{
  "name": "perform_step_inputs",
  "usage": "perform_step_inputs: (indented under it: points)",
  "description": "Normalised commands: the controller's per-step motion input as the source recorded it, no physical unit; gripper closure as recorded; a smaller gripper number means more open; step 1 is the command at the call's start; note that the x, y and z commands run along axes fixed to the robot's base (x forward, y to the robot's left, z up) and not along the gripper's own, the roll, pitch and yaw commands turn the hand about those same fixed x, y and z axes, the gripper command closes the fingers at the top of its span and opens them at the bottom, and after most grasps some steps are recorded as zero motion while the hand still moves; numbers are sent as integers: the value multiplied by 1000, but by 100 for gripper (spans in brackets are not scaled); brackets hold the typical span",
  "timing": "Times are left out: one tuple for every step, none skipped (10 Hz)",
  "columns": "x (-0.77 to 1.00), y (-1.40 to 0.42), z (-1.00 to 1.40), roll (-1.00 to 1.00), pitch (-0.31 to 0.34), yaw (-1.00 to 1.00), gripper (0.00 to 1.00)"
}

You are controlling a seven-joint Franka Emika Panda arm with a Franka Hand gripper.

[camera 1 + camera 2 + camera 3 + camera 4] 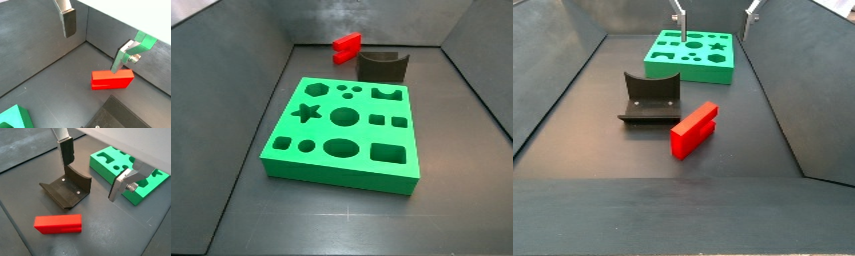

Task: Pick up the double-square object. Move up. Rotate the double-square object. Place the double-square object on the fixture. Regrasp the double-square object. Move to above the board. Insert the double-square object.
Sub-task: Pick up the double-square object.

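Claw [90,175]: released, plates spread wide, nothing between them; hangs above the floor. In a side view only two finger tips [679,20] enter at the top edge, the arm cut off.

Double-square object [59,224]: red block lying free on the dark floor, well apart from the claw; in a side view [695,128] centre frame, just right of the fixture.

Fixture [67,189]: dark, curved notch; its base is blurred, possibly screwed.

Board [345,128]: green, cut-outs visible; partly hidden behind a finger in a wrist view [113,163].

No writing legible.
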Motion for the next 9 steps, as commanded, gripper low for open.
perform_step_inputs:
  points:
    - [17, 291, -66, -44, 0, -249, 0]
    - [97, 286, -229, 70, 0, -283, 0]
    - [240, 509, -291, 31, 10, -431, 0]
    - [440, 534, -300, 0, 29, -440, 0]
    - [546, 486, -323, 0, 59, -454, 0]
    - [703, 443, -586, 67, 106, -420, 0]
    - [646, 380, -697, 111, 66, -443, 0]
    - [554, 294, -791, 90, 0, -411, 0]
    - [569, 331, -751, 34, 0, -426, 0]
